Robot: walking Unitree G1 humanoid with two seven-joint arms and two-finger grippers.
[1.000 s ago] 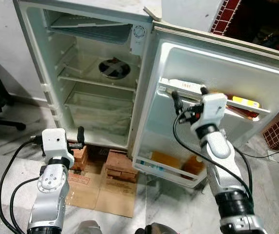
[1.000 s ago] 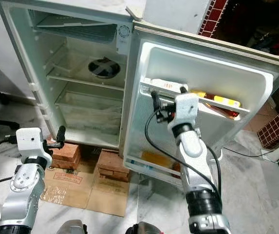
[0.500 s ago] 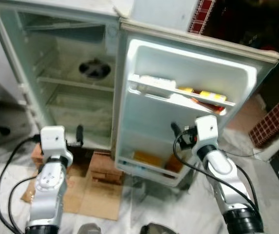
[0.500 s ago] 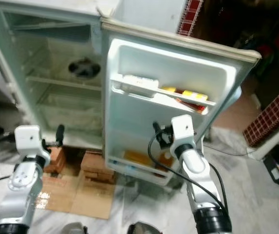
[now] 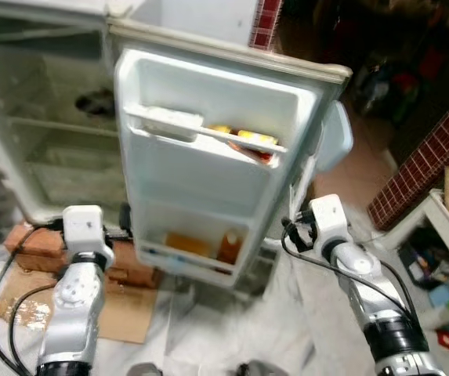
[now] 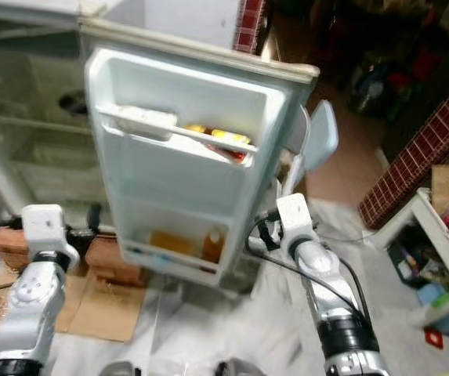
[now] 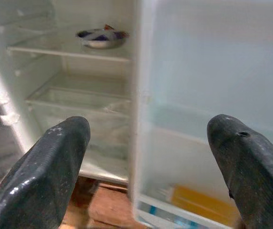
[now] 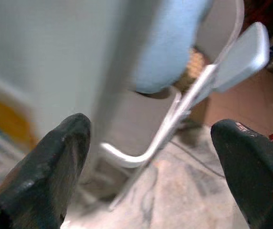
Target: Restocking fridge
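Your right hand hangs low by the outer edge of the fridge door, fingers spread wide with nothing between them. Through its wrist view you look past the door edge at a pale blue chair with a bent metal leg, standing just behind the door. Your left hand sits low in front of the cabinet, also spread and empty, pointed at the gap between the fridge interior and the swung-open door.

Progress, as I judge it: partly stocked. The upper door shelf carries a white pack and some yellow and red items lying along it; the lower door shelf holds a flat orange pack and an orange bottle upright beside it. Inside the cabinet the glass shelves and crisper look bare except a metal bowl on the upper shelf (contents too blurred to tell).

What's left: you hold no item, so fetching comes next. The door shelves lie above and between your two hands; the right hand is past the door's edge, apart from it. Clutter lies on the floor at far right, too blurred to name.
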